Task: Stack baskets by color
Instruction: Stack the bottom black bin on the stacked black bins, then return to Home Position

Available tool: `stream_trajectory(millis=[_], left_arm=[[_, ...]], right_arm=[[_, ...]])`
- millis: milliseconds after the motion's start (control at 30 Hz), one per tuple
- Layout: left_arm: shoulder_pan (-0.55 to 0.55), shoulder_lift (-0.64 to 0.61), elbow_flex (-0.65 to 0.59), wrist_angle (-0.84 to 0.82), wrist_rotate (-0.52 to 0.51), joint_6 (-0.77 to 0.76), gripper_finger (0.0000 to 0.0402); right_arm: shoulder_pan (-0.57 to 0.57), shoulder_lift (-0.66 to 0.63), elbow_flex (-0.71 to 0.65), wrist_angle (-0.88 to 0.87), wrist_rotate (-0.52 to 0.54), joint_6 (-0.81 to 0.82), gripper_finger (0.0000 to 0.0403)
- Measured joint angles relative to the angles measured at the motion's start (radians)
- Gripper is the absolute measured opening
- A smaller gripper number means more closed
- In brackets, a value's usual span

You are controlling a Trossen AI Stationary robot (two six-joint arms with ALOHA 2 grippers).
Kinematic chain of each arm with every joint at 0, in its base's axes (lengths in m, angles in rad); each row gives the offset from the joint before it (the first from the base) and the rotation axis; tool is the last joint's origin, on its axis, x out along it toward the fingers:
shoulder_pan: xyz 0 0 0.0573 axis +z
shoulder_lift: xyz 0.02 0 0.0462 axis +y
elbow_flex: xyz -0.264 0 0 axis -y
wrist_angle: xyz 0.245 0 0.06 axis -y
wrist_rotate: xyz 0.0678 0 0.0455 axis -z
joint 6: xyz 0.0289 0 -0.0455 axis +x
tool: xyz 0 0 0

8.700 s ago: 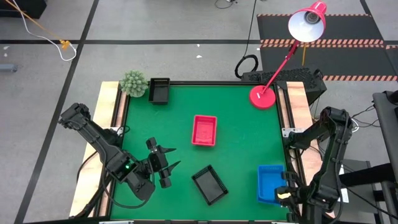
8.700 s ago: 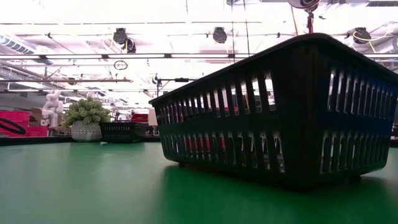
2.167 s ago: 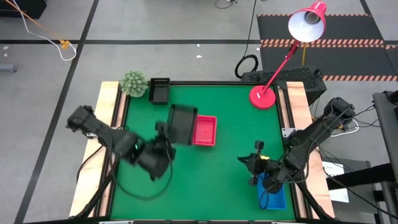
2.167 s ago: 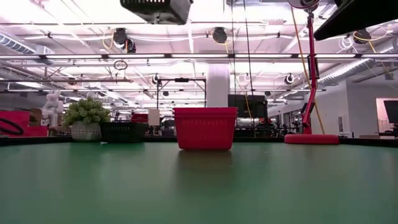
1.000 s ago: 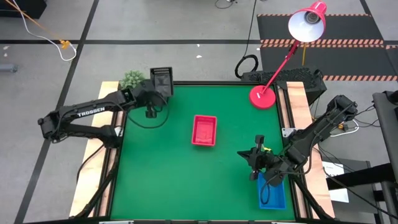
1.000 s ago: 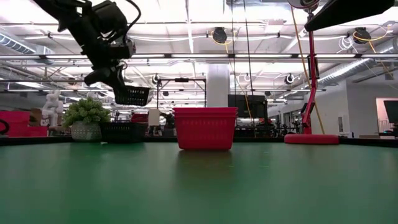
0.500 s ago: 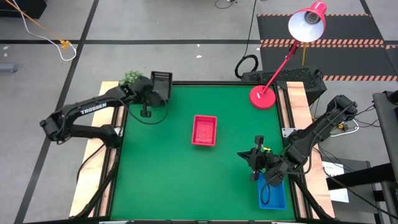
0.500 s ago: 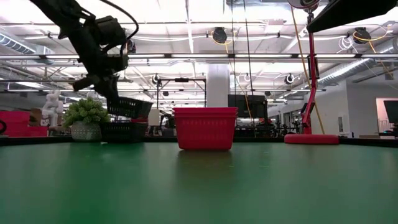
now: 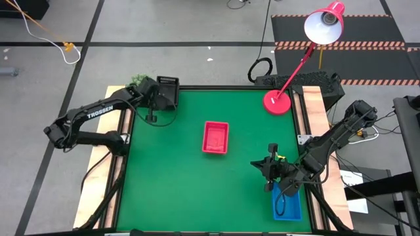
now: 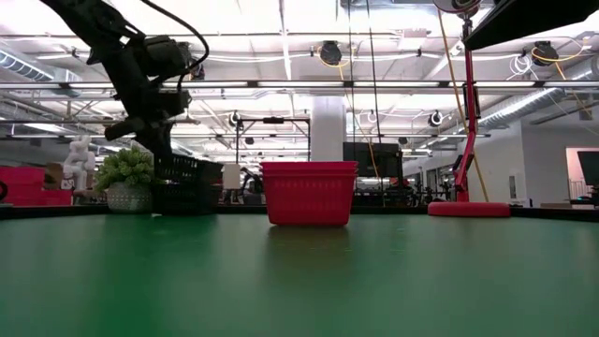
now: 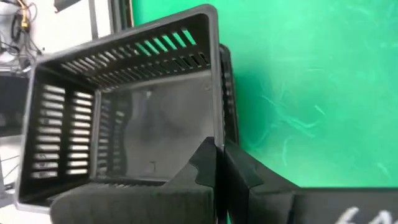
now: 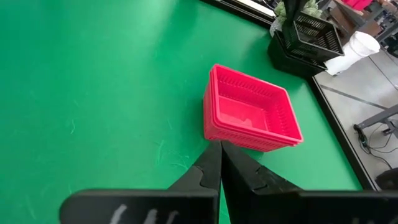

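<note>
My left gripper (image 9: 159, 98) is at the table's far left corner, shut on a black basket (image 9: 167, 88). That basket hangs low over a second black basket (image 11: 227, 87), whose rim shows just beneath it. Whether the two touch, I cannot tell. A red basket (image 9: 216, 137) stands flat on its base at the table's middle. A blue basket (image 9: 287, 204) lies at the near right corner, partly under my right arm. My right gripper (image 9: 268, 172) hovers shut beside it, holding nothing, and points at the red basket (image 12: 249, 115). My left gripper pinches one side wall of the black basket at its rim (image 11: 217, 134). One finger (image 11: 204, 163) is inside the basket and the other (image 11: 240, 169) outside. The fingers come slanting down from the table's left. The basket hangs open side up, slightly tilted.
A fuzzy green plant (image 10: 126, 169) stands at the far left corner next to the black baskets. A red desk lamp's round base (image 9: 277, 101) sits at the far right. Bare green mat lies along the near edge (image 9: 197, 196).
My left gripper has moved down and across to the table's far left corner, and has shut on the black basket. The basket, earlier flat on the table toward the near edge, has been lifted and carried over the black basket in the corner and hangs slightly tilted. My right arm has moved farther in over the table.
</note>
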Motion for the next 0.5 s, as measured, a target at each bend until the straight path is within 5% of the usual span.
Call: stream_trajectory(millis=[500], left_arm=[[0.014,0.004,-0.049,0.067,-0.019,-0.025,0.0078]], right_arm=[[-0.001,0.000,0.000,0.001,0.000,0.002,0.0000]])
